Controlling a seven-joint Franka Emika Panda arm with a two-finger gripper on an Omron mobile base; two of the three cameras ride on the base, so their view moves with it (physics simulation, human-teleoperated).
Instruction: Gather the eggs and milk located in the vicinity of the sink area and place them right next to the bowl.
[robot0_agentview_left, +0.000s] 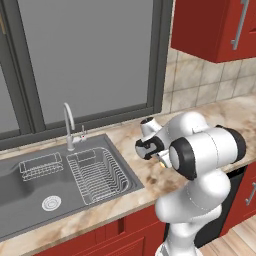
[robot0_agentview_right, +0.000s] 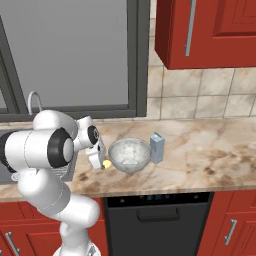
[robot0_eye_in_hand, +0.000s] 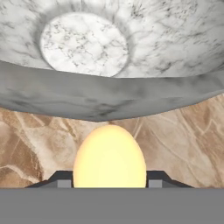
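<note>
Far left in the left base view: dark grey rectangular sink (robot0_agentview_left: 55, 182) sunk in the marbled beige-brown stone counter (robot0_agentview_left: 150, 175), with wire racks (robot0_agentview_left: 97, 175), a round drain (robot0_agentview_left: 51, 202) and a thin chrome faucet (robot0_agentview_left: 69, 125) at its back edge. Right of the basin, above the counter: two-finger gripper (robot0_agentview_right: 101, 164) at the end of the white arm, angled down toward the stone. Between the dark fingertips (robot0_eye_in_hand: 61, 178): one small glowing yellow egg (robot0_eye_in_hand: 109, 157), flanked on both sides by the tips, held at a middling spread. Same egg, seen from the right base view (robot0_agentview_right: 106, 163), low at the counter and just beside the left wall of the round, deep, speckled grey-white bowl (robot0_agentview_right: 129, 155); touching the counter or not, cannot tell. In the hand view, bowl rim (robot0_eye_in_hand: 109, 98) close ahead of the egg. Just right of the bowl, upright on the counter: small blue-grey milk carton (robot0_agentview_right: 157, 147), close to the bowl's rim. Above and to the right: red wall cabinet (robot0_agentview_right: 210, 30) with a long metal handle (robot0_agentview_right: 189, 27).
</note>
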